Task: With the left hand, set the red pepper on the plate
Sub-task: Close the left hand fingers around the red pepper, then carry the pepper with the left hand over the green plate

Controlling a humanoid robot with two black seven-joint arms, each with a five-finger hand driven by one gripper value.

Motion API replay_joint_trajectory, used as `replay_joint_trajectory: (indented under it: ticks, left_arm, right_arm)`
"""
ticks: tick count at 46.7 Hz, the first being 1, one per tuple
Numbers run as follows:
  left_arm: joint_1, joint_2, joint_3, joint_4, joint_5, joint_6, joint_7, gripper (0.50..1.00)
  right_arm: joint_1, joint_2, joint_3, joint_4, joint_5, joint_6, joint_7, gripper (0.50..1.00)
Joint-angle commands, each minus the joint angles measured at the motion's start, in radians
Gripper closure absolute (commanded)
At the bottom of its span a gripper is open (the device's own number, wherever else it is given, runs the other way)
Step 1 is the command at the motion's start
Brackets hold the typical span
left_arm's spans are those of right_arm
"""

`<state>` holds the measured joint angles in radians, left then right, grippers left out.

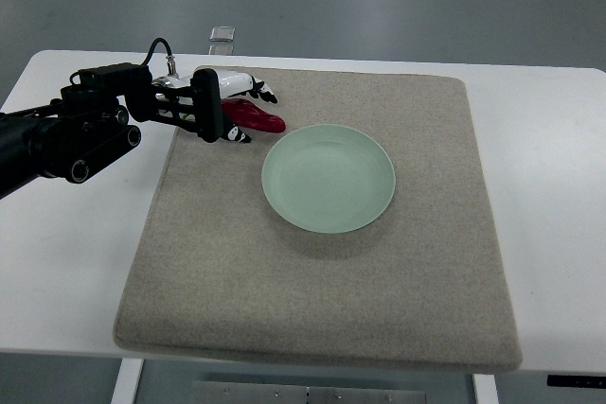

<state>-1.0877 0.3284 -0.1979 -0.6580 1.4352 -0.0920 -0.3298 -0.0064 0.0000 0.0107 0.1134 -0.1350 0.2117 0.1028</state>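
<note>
I am reaching in from the left edge with my left arm, and my left robot hand (230, 109) is sitting over the upper left part of the beige mat (322, 309) that is covering most of the white tabletop (66, 262). My white and black fingers (258, 92) are curling around the red pepper (258, 117) — I am holding it, with the fingers wrapping over its top and near side. The pepper is lying roughly level in my grip, its thicker end tucked inside the robot hand and its red tip poking out to the right, toward the plate (328, 177). I cannot tell whether the pepper is resting on the mat or hanging just above it.

The pale green plate is sitting on the mat near its middle, just to the lower right of my robot hand. The pepper's tip is coming close to the plate's upper left rim, but it is not over the plate — a narrow strip of mat is showing between them. The plate is holding nothing.
</note>
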Motion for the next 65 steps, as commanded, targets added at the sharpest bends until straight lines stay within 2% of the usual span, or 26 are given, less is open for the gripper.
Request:
replay_joint_trajectory:
  ticks: [1, 8, 13, 34, 65]
  left_arm:
    - [-0.001, 0.001, 0.002, 0.000, 0.005, -0.002, 0.000, 0.859]
    - [-0.005, 0.001, 0.002, 0.001, 0.005, -0.003, 0.000, 0.956]
    - [-0.006, 0.001, 0.002, 0.001, 0.005, -0.003, 0.000, 1.000]
    - [-0.011, -0.005, -0.021, -0.006, -0.016, 0.001, 0.000, 1.000]
    - [-0.003, -0.006, -0.035, -0.282, -0.029, -0.012, 0.000, 1.000]
  right_arm:
    - [0.000, 0.000, 0.000, 0.000, 0.000, 0.000, 0.000, 0.572]
    - [0.000, 0.000, 0.000, 0.000, 0.000, 0.000, 0.000, 0.570]
    - [-0.001, 0.000, 0.000, 0.000, 0.000, 0.000, 0.000, 0.572]
    - [-0.001, 0.000, 0.000, 0.000, 0.000, 0.000, 0.000, 0.572]
    - [0.000, 0.000, 0.000, 0.000, 0.000, 0.000, 0.000, 0.572]
